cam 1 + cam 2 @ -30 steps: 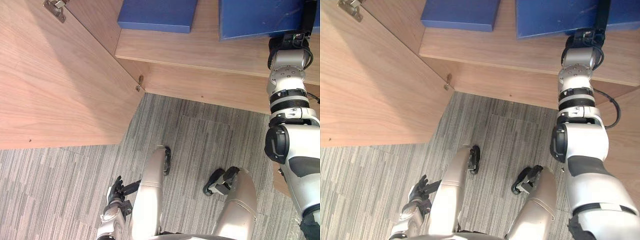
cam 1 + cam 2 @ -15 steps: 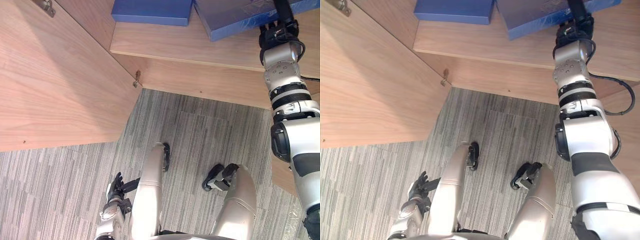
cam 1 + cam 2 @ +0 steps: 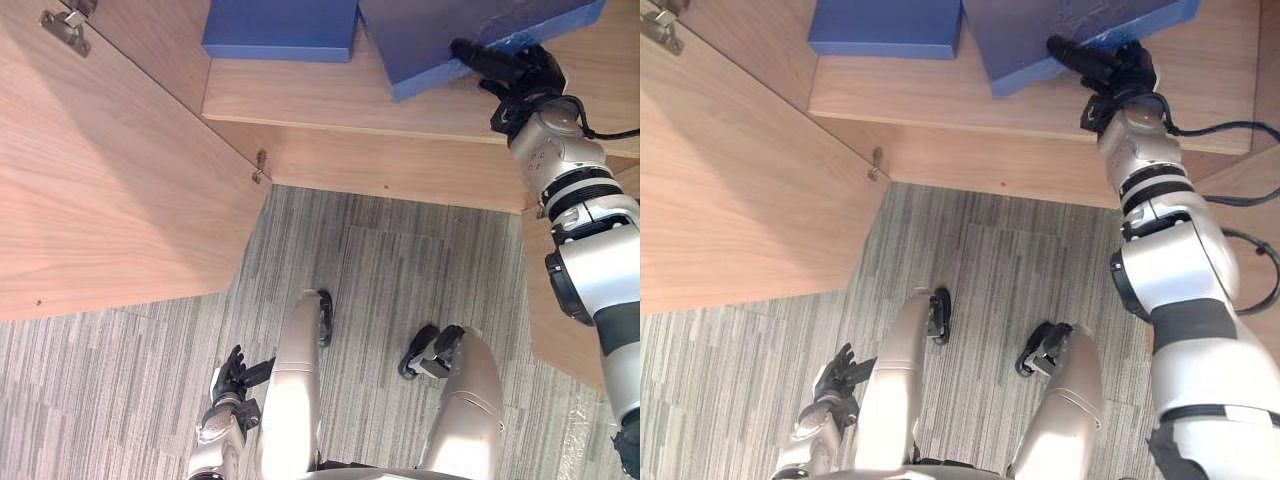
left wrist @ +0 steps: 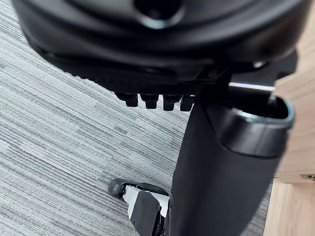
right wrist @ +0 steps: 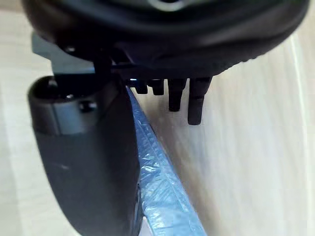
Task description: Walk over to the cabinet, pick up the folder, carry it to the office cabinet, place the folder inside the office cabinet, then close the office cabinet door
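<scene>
Eye view: the right hand (image 3: 512,72) reaches onto the shelf (image 3: 330,100), thumb over the folder (image 3: 450,30); placing looks nearly done, and the door (image 3: 100,180) is yet to be shut. Left wrist view: the left hand (image 4: 147,59) hangs with loose fingers. Right wrist view: the folder's edge lies beside the open thumb.

Right arm (image 3: 585,230): is showing silver-grey shells, with black ribbed rings breaking them into sections and a dark panel sitting on the broad rounded housing.
Right wrist section (image 3: 545,150): is carrying small dark dots, possibly screws, on a rounded silver casing.
Right hand (image 3: 510,70): is appearing black all over, with slim jointed fingers.
Right thumb (image 5: 83,162): is looking thick, rounded and matte dark grey, with a small round recess near its base.
Right fingertips (image 5: 194,105): are showing as narrow black tips in a row.
Left arm (image 3: 208,452): is showing silver-grey with black fittings.
Left hand (image 3: 232,378): is appearing black and slender.
Left thumb (image 4: 221,172): is showing a smooth black body under a pale-rimmed collar.
</scene>
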Robot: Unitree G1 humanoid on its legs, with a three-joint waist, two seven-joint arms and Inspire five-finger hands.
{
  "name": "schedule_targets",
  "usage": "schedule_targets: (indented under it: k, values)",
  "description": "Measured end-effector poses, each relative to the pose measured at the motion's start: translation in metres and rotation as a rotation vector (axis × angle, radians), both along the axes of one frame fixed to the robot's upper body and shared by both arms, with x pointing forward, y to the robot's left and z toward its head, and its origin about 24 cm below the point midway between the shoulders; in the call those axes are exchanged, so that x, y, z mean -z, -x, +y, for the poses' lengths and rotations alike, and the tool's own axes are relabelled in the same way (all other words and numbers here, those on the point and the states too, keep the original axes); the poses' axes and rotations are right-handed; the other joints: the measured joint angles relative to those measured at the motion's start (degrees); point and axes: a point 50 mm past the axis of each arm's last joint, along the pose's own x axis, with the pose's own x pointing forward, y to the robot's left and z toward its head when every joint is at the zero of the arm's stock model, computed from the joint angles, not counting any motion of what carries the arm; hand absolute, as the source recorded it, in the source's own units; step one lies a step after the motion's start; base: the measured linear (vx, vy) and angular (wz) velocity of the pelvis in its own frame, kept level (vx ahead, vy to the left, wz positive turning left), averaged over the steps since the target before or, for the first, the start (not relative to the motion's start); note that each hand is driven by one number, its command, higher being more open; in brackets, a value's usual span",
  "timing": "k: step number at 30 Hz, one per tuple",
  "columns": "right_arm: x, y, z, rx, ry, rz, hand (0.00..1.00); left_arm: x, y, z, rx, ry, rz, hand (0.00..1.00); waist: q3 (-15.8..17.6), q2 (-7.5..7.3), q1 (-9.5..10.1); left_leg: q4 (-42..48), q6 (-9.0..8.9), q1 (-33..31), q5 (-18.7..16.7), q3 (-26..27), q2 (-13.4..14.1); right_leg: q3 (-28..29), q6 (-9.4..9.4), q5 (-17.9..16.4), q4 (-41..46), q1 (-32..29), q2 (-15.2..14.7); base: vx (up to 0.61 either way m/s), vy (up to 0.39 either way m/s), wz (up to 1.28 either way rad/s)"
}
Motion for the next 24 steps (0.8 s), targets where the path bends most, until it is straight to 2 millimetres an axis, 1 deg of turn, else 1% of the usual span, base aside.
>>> schedule_targets:
  k: [1, 2, 3, 4, 5, 6, 9, 10, 13, 16, 18, 20, 21, 22, 24]
  values:
    - [0.001, 0.001, -0.003, -0.013, 0.171, 0.045, 1.00, 0.000, 0.001, 0.002, 0.020, -0.014, 0.003, 1.00, -0.19, -0.40, -0.08, -0.38, -0.03, 0.20, 0.02, 0.08, 0.00, -0.04, -0.02, 0.02, -0.23, 0.10, 0.00, 0.00, 0.000, 0.00]
    - [0.001, 0.001, -0.003, -0.032, 0.261, 0.068, 1.00, 0.000, 0.002, 0.004, 0.027, -0.018, 0.005, 1.00, -0.31, -0.65, -0.13, -0.52, -0.09, 0.23, 0.06, 0.09, 0.00, -0.07, -0.02, 0.02, -0.27, 0.10, 0.01, 0.00, 0.000, 0.00]
    - [0.002, 0.000, 0.001, -0.063, 0.404, 0.111, 1.00, 0.000, 0.004, 0.007, 0.045, -0.033, 0.010, 1.00, -0.61, -1.22, -0.22, -0.75, -0.21, 0.32, 0.13, 0.05, 0.03, -0.23, -0.03, 0.02, -0.38, 0.15, 0.03, 0.00, 0.000, 0.00]
    - [0.003, -0.001, 0.004, -0.083, 0.491, 0.138, 1.00, 0.000, 0.004, 0.009, 0.055, -0.038, 0.009, 1.00, -0.84, -1.65, -0.22, -1.01, -0.35, 0.45, 0.21, -0.02, 0.09, -0.51, -0.06, 0.04, -0.64, 0.37, 0.11, 0.00, 0.000, 0.00]
    - [0.004, -0.001, 0.005, -0.091, 0.520, 0.150, 1.00, 0.000, 0.004, 0.010, 0.061, -0.041, 0.009, 1.00, -0.93, -1.83, -0.22, -1.13, -0.39, 0.52, 0.25, -0.04, 0.09, -0.69, -0.07, 0.04, -0.79, 0.54, 0.14, 0.01, -0.019, 0.03]
    - [0.005, -0.001, 0.006, -0.105, 0.553, 0.166, 1.00, 0.000, 0.004, 0.011, 0.070, -0.049, 0.011, 1.00, -1.19, -2.35, -0.16, -1.40, -0.41, 0.63, 0.32, -0.05, 0.09, -0.77, -0.10, 0.06, -1.01, 0.65, 0.17, 0.00, 0.000, 0.00]
    - [0.011, -0.002, 0.009, -0.131, 0.602, 0.201, 1.00, 0.000, 0.006, 0.016, 0.077, -0.057, 0.015, 1.00, -1.79, -3.52, -0.12, -1.59, -0.42, 0.69, 0.34, -0.03, 0.08, -0.83, -0.12, 0.07, -1.27, 0.73, 0.20, 0.00, 0.000, 0.00]
    - [0.013, -0.003, 0.012, -0.148, 0.611, 0.201, 1.00, -0.001, 0.006, 0.017, 0.079, -0.058, 0.013, 1.00, -1.83, -3.62, -0.09, -1.55, -0.45, 0.80, 0.36, 0.02, 0.03, -0.81, -0.09, 0.06, -1.23, 0.82, 0.19, 0.00, 0.000, 0.00]
    - [0.018, -0.002, 0.015, -0.177, 0.643, 0.204, 1.00, -0.001, 0.006, 0.017, 0.079, -0.055, 0.011, 1.00, -1.85, -3.65, -0.22, -1.56, -0.52, 1.09, 0.41, 0.19, 0.01, -0.58, -0.02, 0.07, -1.13, 0.85, 0.19, 0.00, 0.000, 0.00]
    - [0.023, -0.002, 0.023, -0.226, 0.656, 0.190, 1.00, -0.001, 0.006, 0.019, 0.068, -0.054, 0.009, 1.00, -1.87, -3.63, -0.78, -1.76, -0.88, 1.15, 0.73, 0.22, 0.04, -0.54, 0.02, 0.05, -0.94, 0.67, 0.19, -0.03, -0.017, -0.01]
    - [0.023, -0.003, 0.027, -0.256, 0.632, 0.184, 1.00, -0.001, 0.006, 0.019, 0.065, -0.054, 0.009, 1.00, -1.90, -3.63, -0.95, -2.18, -0.89, 1.16, 1.04, 0.22, 0.09, -0.68, -0.13, 0.13, -1.07, 0.59, 0.19, -0.04, -0.029, 0.00]
    - [0.024, -0.003, 0.029, -0.284, 0.574, 0.181, 1.00, -0.001, 0.007, 0.019, 0.065, -0.054, 0.011, 1.00, -2.03, -3.62, -0.95, -2.76, -0.93, 1.17, 1.57, 0.15, 0.09, -0.98, -0.60, 0.39, -1.34, 0.56, 0.20, -0.03, -0.031, 0.03]
    - [0.026, -0.004, 0.033, -0.300, 0.578, 0.187, 1.00, 0.000, 0.008, 0.019, 0.064, -0.053, 0.017, 1.00, -2.15, -3.62, -0.95, -3.05, -0.95, 1.17, 1.81, 0.15, 0.10, -1.04, -0.80, 0.53, -1.47, 0.50, 0.23, 0.00, 0.000, 0.00]
    - [0.028, -0.004, 0.036, -0.310, 0.586, 0.190, 1.00, 0.001, 0.008, 0.019, 0.064, -0.052, 0.019, 1.00, -2.24, -3.63, -0.95, -3.22, -1.00, 1.17, 1.94, 0.15, 0.11, -1.07, -0.89, 0.59, -1.54, 0.45, 0.27, 0.00, 0.000, 0.00]
    - [0.029, -0.006, 0.048, -0.314, 0.676, 0.191, 1.00, 0.003, 0.011, 0.019, 0.058, -0.050, 0.025, 1.00, -2.49, -3.61, -0.85, -3.93, -1.18, 1.17, 2.35, 0.11, 0.50, -1.24, -1.20, 1.05, -2.28, 0.37, 0.81, -0.01, -0.016, -0.05]
